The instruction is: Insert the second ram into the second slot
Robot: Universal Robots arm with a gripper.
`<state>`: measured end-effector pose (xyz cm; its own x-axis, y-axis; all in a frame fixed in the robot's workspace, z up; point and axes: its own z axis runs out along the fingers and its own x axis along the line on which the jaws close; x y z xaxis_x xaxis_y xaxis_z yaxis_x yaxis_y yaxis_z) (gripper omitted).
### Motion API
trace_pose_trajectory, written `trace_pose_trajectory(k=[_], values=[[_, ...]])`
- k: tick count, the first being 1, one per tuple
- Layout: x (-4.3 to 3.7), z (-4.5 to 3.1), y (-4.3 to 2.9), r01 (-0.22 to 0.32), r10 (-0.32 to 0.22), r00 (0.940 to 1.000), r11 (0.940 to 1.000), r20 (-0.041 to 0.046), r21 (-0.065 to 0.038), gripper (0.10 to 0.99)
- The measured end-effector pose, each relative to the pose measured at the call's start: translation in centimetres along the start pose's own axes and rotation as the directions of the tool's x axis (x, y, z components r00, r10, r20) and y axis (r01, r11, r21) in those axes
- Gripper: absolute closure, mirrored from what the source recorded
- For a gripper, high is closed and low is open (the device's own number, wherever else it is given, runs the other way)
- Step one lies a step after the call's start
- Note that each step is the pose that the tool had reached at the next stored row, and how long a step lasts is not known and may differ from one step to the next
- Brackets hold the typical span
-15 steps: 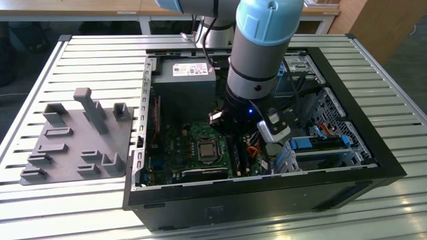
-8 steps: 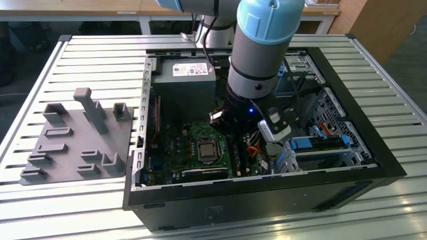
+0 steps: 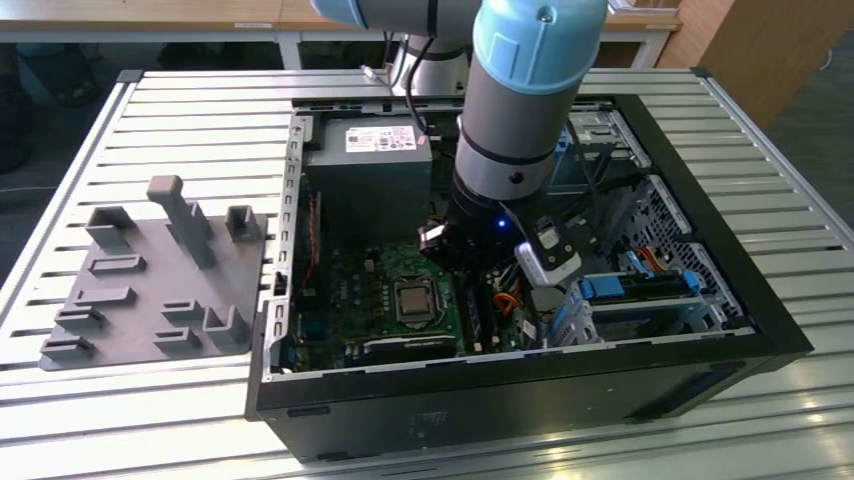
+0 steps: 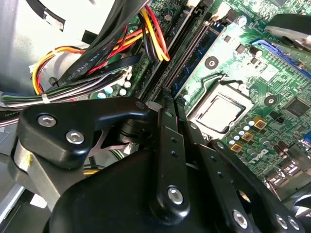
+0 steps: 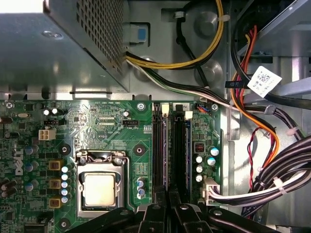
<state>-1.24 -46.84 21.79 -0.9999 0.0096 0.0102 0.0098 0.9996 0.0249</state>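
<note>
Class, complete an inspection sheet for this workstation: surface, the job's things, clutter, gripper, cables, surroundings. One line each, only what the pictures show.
Surface: slatted metal table carrying an open computer case.
Job's things: second ram, a dark blue strip standing along the memory slots beside the processor socket; whether it is seated cannot be told.
Clutter: grey fixture tray on the table, to the exterior view's left of the case.
Gripper: gripper low inside the case, at one end of the memory slots.
Cables: coloured wire bundles run beside the motherboard.
Surroundings: wooden furniture behind the table.
</note>
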Motion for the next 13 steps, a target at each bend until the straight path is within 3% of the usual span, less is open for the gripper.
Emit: trace_pose_trajectory(k=[13], values=[[0.0, 0.17, 0.0, 0.0, 0.0, 1.0, 1.0, -0.0001, -0.002, 0.949]])
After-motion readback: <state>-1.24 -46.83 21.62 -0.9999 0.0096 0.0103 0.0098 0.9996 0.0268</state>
